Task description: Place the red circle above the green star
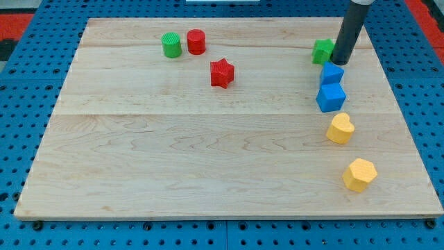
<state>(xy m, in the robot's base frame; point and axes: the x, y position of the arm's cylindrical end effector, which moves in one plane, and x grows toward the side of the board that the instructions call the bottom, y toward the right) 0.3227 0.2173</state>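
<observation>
Beside green star (322,51): my tip (340,61).

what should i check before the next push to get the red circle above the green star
1. Red circle located, at the view's top left beside the green circle: ok.
2. Green star in view at the view's top right: ok.
3. My tip next to the red circle: not ok, it sits at the green star's right edge.
4. Tip clear of the star: cannot tell, they look touching.
5. Room on the board above the star: not ok, little shows.
6. Red star off the direct path: ok, it lies lower.
</observation>
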